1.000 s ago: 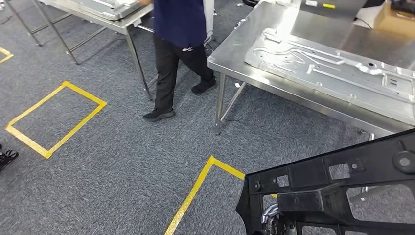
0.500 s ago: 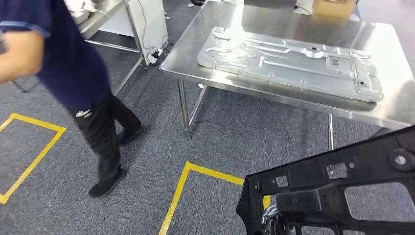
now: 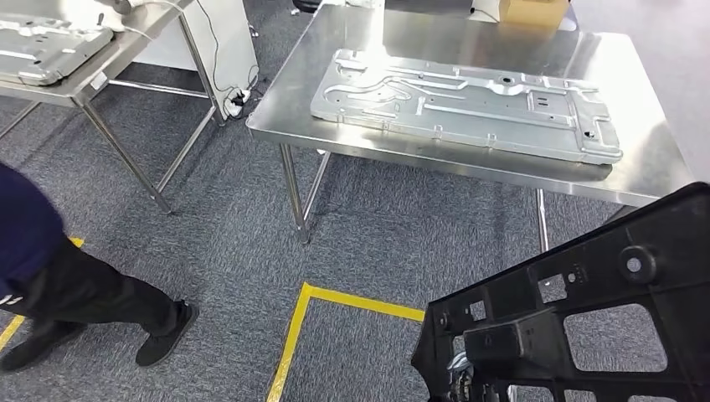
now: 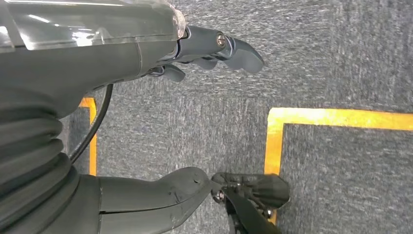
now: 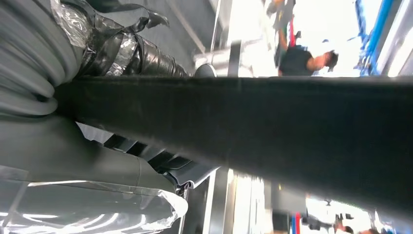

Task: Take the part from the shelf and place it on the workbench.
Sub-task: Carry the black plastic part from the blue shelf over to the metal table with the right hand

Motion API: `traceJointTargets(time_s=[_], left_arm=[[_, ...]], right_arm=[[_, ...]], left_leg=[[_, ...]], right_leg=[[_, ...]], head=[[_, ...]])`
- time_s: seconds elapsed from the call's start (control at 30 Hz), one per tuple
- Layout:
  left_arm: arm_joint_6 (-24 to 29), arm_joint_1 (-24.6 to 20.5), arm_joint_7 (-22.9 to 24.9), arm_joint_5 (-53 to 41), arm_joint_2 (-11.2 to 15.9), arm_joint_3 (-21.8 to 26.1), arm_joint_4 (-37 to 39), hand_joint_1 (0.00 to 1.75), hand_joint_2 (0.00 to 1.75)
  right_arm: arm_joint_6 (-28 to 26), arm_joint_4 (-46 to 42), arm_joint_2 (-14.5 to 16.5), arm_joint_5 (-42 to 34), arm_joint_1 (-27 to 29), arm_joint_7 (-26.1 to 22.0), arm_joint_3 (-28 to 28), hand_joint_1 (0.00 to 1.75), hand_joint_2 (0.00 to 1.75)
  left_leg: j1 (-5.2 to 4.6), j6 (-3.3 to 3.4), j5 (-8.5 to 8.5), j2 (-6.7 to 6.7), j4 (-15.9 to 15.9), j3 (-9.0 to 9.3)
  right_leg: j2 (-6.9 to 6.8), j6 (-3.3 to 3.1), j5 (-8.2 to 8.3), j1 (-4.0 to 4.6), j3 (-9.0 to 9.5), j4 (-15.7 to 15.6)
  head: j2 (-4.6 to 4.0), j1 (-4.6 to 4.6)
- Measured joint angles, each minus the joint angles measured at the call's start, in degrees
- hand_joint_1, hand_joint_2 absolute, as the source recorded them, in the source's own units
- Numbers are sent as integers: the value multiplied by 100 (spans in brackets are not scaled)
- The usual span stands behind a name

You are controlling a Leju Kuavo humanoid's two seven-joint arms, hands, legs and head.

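Nearest, the right hand (image 5: 87, 141) wraps a bar of the large black moulded plastic frame with cut-out windows and bosses (image 3: 586, 318); its thumb lies over the bar and its fingers (image 5: 122, 48) are under it, so the part is gripped and carried low at the robot's right. The left hand (image 4: 146, 97) hangs over grey carpet, fingers (image 4: 234, 48) loosely apart with nothing between them. The frame looks stiff and fairly light, yet wide and awkward, likely to swing from a single grip; a rib near its middle seems the best hold. Beyond the fingers, across a yellow tape corner (image 3: 306, 293), stands the stainless steel workbench (image 3: 636, 75), bearing a pressed silver metal panel (image 3: 469, 105).
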Motion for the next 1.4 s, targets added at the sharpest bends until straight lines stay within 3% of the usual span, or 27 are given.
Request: traceJointTargets(time_s=[0.07,0.13,0.17,0.23,0.27,0.3,0.33,0.4,0.47,0.53,0.63,0.67,0.73,0.77,0.8,0.83,0.87,0.93,0.97,1.1,1.17,1.27,1.3,1.33,1.4], left_arm=[[-21,-13,-2,-22,1,0,0,0,175],[-36,-21,-3,-43,7,-1,0,0,175],[-46,-25,-4,-53,9,-1,0,0,175],[-64,-24,2,-79,13,-2,0,0,175],[-68,-19,9,-91,15,-2,0,0,175],[-69,-12,17,-99,17,-2,0,0,175],[-69,-7,25,-105,20,-2,0,0,175],[-69,-9,37,-123,30,-2,0,0,175],[-73,-20,47,-147,46,-3,1,0,175],[-76,-23,56,-165,57,-4,1,0,175],[-85,-24,60,-179,57,-7,1,0,175],[-90,-29,62,-186,56,-8,1,0,175],[-105,-39,72,-203,57,-10,0,0,175],[-111,-43,81,-211,57,-12,0,0,175],[-119,-43,91,-218,57,-16,0,0,175],[-125,-42,101,-225,57,-25,0,0,175],[-132,-40,110,-237,57,-37,0,0,175],[-151,-43,121,-269,57,-66,0,0,175],[-158,-50,126,-284,61,-80,0,0,175],[-174,-96,136,-299,74,-111,0,0,175],[-175,-104,135,-299,83,-124,1,0,175],[-176,-93,138,-300,93,-137,2,0,175],[-175,-86,140,-300,98,-140,2,0,175],[-175,-79,142,-300,102,-142,2,0,175],[-174,-70,145,-300,109,-145,2,0,175]], right_arm=[[-315,-107,26,222,3,18,3,175,175],[-547,-226,46,395,-3,57,26,175,175],[-631,-277,50,461,-9,82,43,175,175],[-841,-341,44,597,-23,148,79,175,175],[-962,-355,34,659,-31,194,98,175,175],[-1089,-362,21,722,-40,248,122,175,175],[-1202,-363,5,774,-53,302,148,175,175],[-1408,-363,-22,893,-84,408,201,175,175],[-1633,-363,-53,1054,-130,539,255,175,175],[-1822,-362,-93,1197,-173,665,318,175,175],[-1983,-377,-142,1334,-219,768,386,175,175],[-2088,-384,-163,1411,-242,814,411,175,175],[-2418,-391,-220,1664,-297,994,479,175,175],[-2603,-391,-251,1826,-323,1105,512,175,175],[-2790,-391,-282,2012,-349,1233,540,175,175],[-2965,-391,-313,2221,-381,1360,564,175,175],[-3145,-391,-348,2505,-420,1501,580,175,175],[-3456,-393,-420,3158,-517,1759,591,175,175],[-3559,-400,-451,3436,-564,1849,586,175,175],[-3634,-438,-525,3709,-648,1965,559,175,175],[-3652,-455,-542,3713,-675,1980,543,175,175],[-3670,-463,-556,3721,-706,1984,534,175,175],[-3671,-463,-563,3723,-707,1984,533,175,175],[-3671,-463,-570,3723,-706,1985,532,175,175],[-3671,-464,-581,3723,-707,1985,531,175,175]], left_leg=[[9,-69,-24,7,-19,31],[20,-114,-164,9,180,-21],[25,-124,-312,8,457,-144],[23,-136,-656,7,1265,-576],[22,-137,-735,7,1585,-773],[20,-130,-692,7,1713,-887],[16,-112,-525,6,1599,-884],[-7,-39,-41,4,874,-626],[-50,30,206,7,286,-398],[-88,63,208,10,167,-358],[-43,144,242,10,56,-280],[-22,176,249,13,15,-244],[-21,213,224,24,-2,-207],[-21,213,205,24,0,-193],[-20,207,180,24,2,-170],[-17,195,151,21,3,-134],[-12,176,116,18,5,-84],[-11,119,31,16,13,12],[-19,83,-5,16,16,36],[-16,-55,-88,27,-4,98],[-5,-97,-254,25,274,5],[-3,-114,-676,19,1403,-654],[-5,-109,-688,19,1662,-855],[-10,-93,-574,19,1710,-962],[-35,-18,-50,16,1160,-853]], right_leg=[[15,-82,-4,5,12,-26],[15,-175,-9,-19,65,-80],[11,-215,-15,-27,93,-101],[3,-268,-46,5,122,-102],[9,-284,-63,24,134,-96],[19,-292,-84,41,151,-87],[31,-292,-107,55,175,-77],[46,-274,-167,69,235,-56],[51,-224,-222,87,263,-31],[54,-159,-241,88,261,-33],[43,-63,-334,86,248,71],[37,-35,-452,80,149,291],[32,10,-765,41,-253,1015],[30,33,-859,21,-466,1350],[29,52,-845,3,-607,1528],[26,66,-709,-14,-637,1483],[20,74,-471,-31,-549,1216],[2,63,-44,-38,-230,452],[-1,38,43,-29,-110,190],[15,-115,-24,5,-10,5],[10,-201,-44,-12,70,-52],[5,-284,-103,16,154,-72],[13,-296,-132,34,181,-69],[24,-302,-165,51,218,-67],[40,-299,-242,81,328,-65]], head=[[0,0],[0,-3],[0,-4],[0,-6],[0,-6],[0,-6],[0,-7],[0,-6],[0,-5],[0,-5],[0,-4],[0,-3],[0,-2],[0,-2],[0,-3],[0,-3],[0,-3],[0,-2],[0,-4],[0,-10],[0,-14],[0,-17],[0,-18],[0,-17],[0,-17]])
